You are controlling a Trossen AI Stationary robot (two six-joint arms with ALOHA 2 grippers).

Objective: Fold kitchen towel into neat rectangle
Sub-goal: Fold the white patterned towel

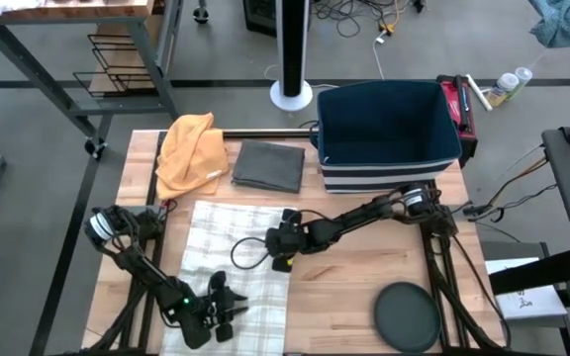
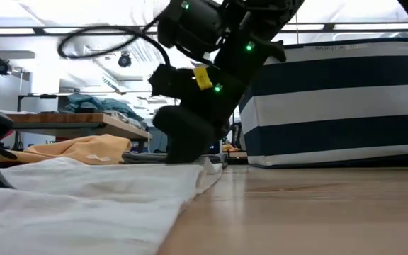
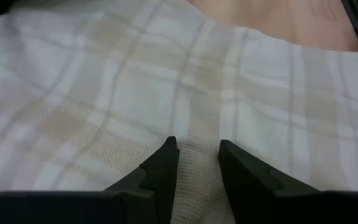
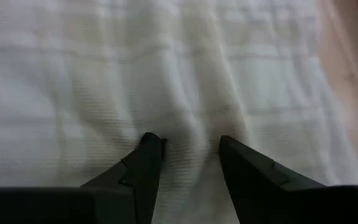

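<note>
The plaid kitchen towel (image 2: 83, 195) lay closest to the low camera, spread flat on the left half of the wooden table (image 1: 364, 287). The left gripper (image 3: 196, 163) pressed down near the towel's near edge, its fingers partly open with a raised ridge of cloth between them. The right gripper (image 4: 188, 152) pressed at the towel's right edge, fingers apart around a puckered fold. Whether either truly had the cloth clamped could not be told.

The risk looked to be uneven pinches: if one claw caught only a thin ridge, the fabric might slip on lifting and the fold would skew. The orange cloth (image 1: 190, 150), grey folded cloth (image 1: 268, 165) and striped basket (image 1: 389, 133) sat just beyond the towel's far edge and could be snagged.
</note>
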